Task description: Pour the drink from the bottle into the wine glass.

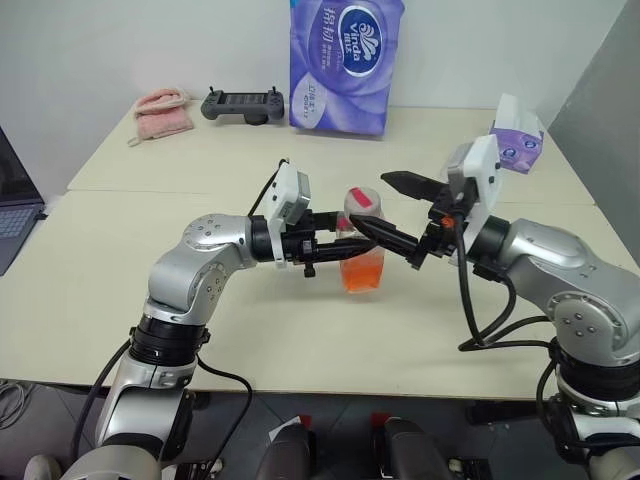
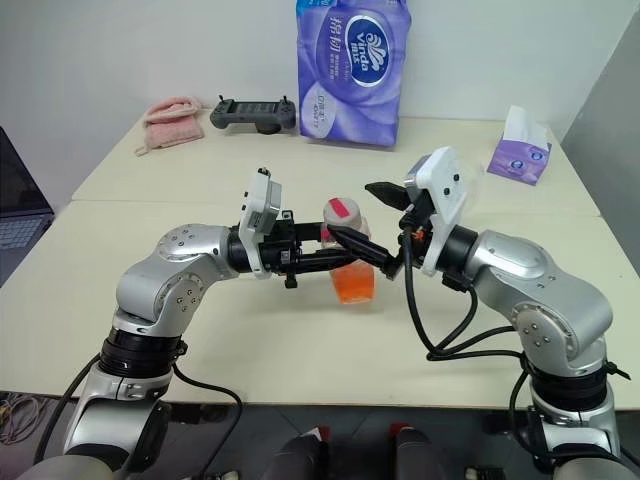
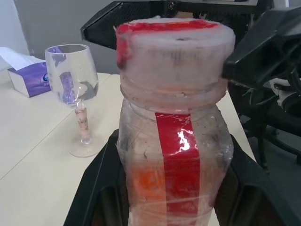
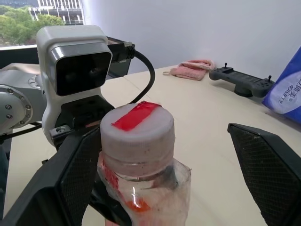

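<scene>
The small clear squarish plastic bottle (image 1: 362, 250), capped in pale pink-white with a red strip over the top, is held upright a little above the middle of the cream table (image 1: 150, 300), with the translucent orange-red drink (image 1: 362, 272) filling only its lower part. The left gripper (image 1: 335, 247) reaches in level from the robot's left, and its two black fingers are clamped against the bottle's body. The right gripper (image 1: 385, 205) comes in from the opposite side with its fingers spread wide, one on each side of the cap (image 4: 137, 127); they seem to stand clear of it, though contact is hard to rule out. The clear, thin-stemmed wine glass (image 3: 75, 96) stands on the table beyond the bottle in the left wrist view, apart from it, and looks empty. A purple tissue box (image 1: 517, 140) sits behind the glass, toward the robot's right. At the table's far edge are a tall purple pack of tissue paper (image 1: 345, 62), a dark grey handheld controller (image 1: 242, 104) and a folded pink cloth (image 1: 163, 112). A laptop (image 1: 15, 215) shows at the left edge.
</scene>
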Robot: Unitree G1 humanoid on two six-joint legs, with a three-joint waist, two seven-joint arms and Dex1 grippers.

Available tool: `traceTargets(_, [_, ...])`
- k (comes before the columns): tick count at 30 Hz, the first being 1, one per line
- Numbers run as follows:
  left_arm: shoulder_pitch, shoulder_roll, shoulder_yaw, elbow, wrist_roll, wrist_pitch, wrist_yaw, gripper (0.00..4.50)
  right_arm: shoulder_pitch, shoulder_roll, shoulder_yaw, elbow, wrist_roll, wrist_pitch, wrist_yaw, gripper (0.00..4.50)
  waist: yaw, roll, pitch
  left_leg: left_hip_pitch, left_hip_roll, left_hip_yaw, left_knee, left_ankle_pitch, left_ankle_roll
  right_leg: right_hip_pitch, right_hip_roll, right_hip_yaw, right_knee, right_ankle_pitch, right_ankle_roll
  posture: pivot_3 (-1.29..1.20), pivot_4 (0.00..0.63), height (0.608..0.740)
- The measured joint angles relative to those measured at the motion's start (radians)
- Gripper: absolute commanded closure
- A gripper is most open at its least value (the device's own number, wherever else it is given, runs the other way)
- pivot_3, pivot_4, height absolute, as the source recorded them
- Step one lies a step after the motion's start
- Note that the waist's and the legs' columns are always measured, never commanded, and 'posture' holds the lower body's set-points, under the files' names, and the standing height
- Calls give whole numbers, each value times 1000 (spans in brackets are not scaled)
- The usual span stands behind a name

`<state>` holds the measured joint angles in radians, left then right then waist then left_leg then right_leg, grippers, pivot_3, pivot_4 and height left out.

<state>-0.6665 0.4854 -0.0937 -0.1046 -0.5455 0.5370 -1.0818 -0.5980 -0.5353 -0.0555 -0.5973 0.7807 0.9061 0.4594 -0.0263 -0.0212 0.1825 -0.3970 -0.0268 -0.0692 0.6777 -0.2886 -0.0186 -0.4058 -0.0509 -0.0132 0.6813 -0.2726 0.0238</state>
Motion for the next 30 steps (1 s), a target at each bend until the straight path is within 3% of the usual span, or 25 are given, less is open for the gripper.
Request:
traceTargets(13, [0,2,1,4,0,-4,-2,2690,39,-60,-38,-30,107,21,27,34,0,0,0,0,0,0,0,0,0,0,0,0,0,0,0,0,150,740])
traceTargets(20, [0,-2,-1,20,3,-5,-1,2690,-44,56,34,-8,96,12,-37,34,-3,0,0,0,1,0,0,0,-1,0,0,0,0,0,0,0,150,740])
traceTargets(30, [0,3,0,19,3,-5,1,2690,-50,100,72,25,52,-10,-54,34,-1,0,0,0,0,0,0,0,-1,0,0,0,0,0,0,0,150,740])
